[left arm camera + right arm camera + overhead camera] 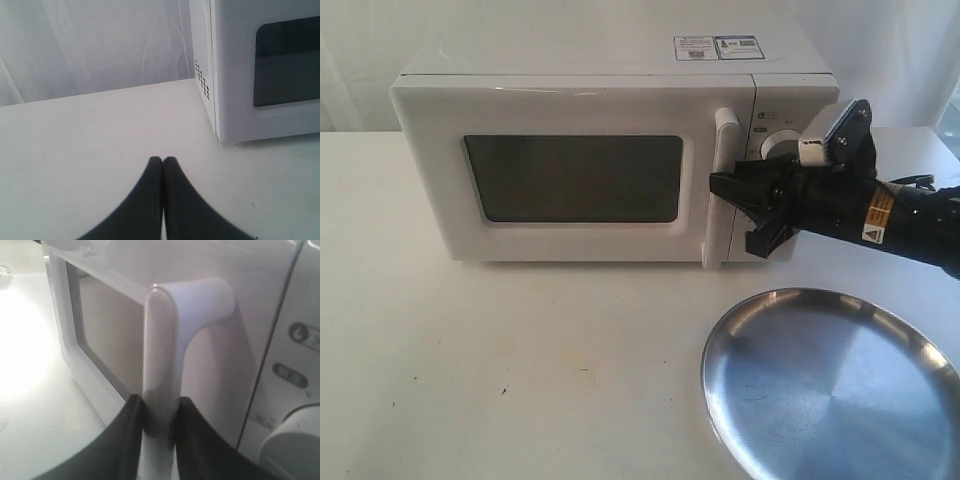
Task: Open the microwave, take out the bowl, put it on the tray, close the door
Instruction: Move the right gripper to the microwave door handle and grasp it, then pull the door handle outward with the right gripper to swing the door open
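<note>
The white microwave (580,90) stands at the back of the table with its door (440,180) closed flat against the body. My right gripper (722,190) reaches in from the right and is shut on the door's vertical white bar handle (725,130). In the right wrist view the black fingers (131,425) clamp both sides of the handle (161,340), with the gripper (159,412) low on the bar. My left gripper (163,160) is shut on nothing above the bare table, left of the microwave's side wall (202,60). The steel tray (920,350) lies at the front right. The bowl is hidden.
Two round knobs sit on the control panel, the upper knob (778,147) just behind my right gripper. A white curtain hangs behind the table. The left arm does not show in the exterior view.
</note>
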Robot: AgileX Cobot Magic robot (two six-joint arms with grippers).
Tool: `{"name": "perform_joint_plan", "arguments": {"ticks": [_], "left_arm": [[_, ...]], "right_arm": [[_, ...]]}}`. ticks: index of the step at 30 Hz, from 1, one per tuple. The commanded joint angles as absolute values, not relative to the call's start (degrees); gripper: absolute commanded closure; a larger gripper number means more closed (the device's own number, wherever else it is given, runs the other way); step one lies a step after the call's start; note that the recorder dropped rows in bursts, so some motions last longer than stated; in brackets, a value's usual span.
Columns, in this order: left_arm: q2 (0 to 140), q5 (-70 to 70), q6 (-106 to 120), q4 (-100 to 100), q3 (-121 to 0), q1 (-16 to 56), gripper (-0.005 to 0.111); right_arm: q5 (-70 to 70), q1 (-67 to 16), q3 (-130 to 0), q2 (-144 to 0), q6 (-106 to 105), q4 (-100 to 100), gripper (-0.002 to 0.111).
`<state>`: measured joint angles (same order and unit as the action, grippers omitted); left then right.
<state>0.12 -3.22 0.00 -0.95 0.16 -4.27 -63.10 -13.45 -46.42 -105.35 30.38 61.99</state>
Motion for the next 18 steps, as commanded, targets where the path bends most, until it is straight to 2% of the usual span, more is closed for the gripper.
{"name": "perform_joint_plan", "arguments": {"ticks": [1,7,18], "left_arm": [[0.0,-3.5,0.0,-0.5,0.0,-4.2,0.107],[0.0,-3.5,0.0,-0.5,0.0,-4.2,0.107],[0.0,-3.5,0.0,-0.5,0.0,-4.2,0.107]], "right_arm": [[-70.0,-13.8,-48.1,-105.8,30.6,68.7,0.108],[-70.0,-17.1,-47.8,-104.1,34.0,85.7,0.108],[-70.0,-24.7,-47.9,-103.4,34.7,88.1,0.108]]}}
